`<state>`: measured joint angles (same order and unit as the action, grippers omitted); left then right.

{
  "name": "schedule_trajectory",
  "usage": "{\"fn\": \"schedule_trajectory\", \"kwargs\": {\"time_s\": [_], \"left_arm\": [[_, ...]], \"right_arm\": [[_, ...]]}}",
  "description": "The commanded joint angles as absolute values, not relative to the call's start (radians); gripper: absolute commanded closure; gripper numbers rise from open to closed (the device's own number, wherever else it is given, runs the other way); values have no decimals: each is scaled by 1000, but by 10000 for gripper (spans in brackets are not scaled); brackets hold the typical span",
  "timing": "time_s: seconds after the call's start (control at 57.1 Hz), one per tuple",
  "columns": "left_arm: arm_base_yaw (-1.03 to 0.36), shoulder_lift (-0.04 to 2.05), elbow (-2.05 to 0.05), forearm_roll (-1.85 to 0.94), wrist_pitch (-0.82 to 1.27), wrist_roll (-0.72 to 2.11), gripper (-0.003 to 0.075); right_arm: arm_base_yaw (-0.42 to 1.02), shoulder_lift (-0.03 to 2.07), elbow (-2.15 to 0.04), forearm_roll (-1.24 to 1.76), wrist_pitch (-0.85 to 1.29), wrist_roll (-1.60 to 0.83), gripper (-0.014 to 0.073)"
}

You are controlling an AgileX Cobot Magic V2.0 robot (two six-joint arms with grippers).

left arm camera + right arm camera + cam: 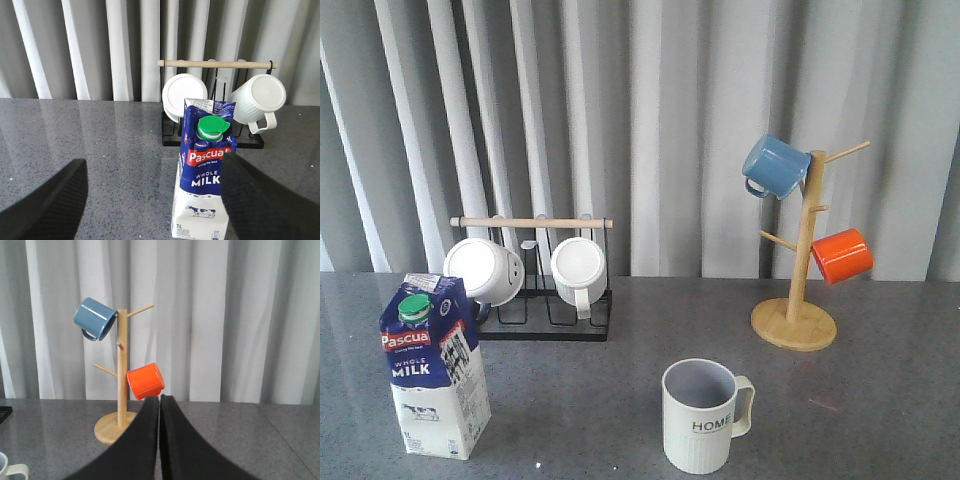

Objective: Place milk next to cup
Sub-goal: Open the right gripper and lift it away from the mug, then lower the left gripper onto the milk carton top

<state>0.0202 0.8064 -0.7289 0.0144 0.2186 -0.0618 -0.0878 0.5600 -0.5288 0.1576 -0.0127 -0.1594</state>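
Observation:
The milk [430, 365], a blue and white carton with a green cap, stands upright at the table's front left. The cup [700, 418], cream and ribbed with "HOME" on it, stands at the front centre, well to the milk's right, its handle to the right. Neither gripper shows in the front view. In the left wrist view my left gripper [155, 200] is open and empty. The milk [205, 175] stands ahead of it, and one finger [265, 200] overlaps its edge. My right gripper [160, 402] is shut and empty. A sliver of the cup [10, 471] shows at that view's corner.
A black rack [535, 285] with a wooden bar and two white mugs stands behind the milk. A wooden mug tree [800, 270] at the back right holds a blue mug [775, 165] and an orange mug [842, 255]. A grey curtain hangs behind the table.

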Motion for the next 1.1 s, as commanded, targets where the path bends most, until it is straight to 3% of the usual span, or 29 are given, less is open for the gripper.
{"fn": "schedule_trajectory", "kwargs": {"time_s": [0.0,1.086], "left_arm": [[17,804,-763,11,142,-64,186],[17,804,-763,11,142,-64,186]], "right_arm": [[-94,549,-558,116,-83,-155,597],[-94,544,-558,49,-134,-100,597]]}}
